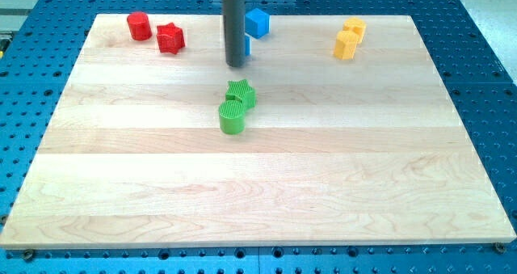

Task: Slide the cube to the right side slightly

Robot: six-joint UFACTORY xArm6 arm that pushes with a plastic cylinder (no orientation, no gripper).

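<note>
A blue cube (257, 22) sits near the view's top centre of the wooden board (258, 185). A second blue block (245, 47) peeks out just behind the rod, mostly hidden; its shape cannot be made out. My tip (235, 65) rests on the board just below and left of the blue cube, touching or nearly touching the hidden blue block. A green star block (241, 93) and a green cylinder (232, 117) stand together below my tip.
A red cylinder (139, 25) and a red star block (170, 38) stand at the view's top left. Two yellow blocks (350, 38) stand together at the top right. A blue perforated table (485, 80) surrounds the board.
</note>
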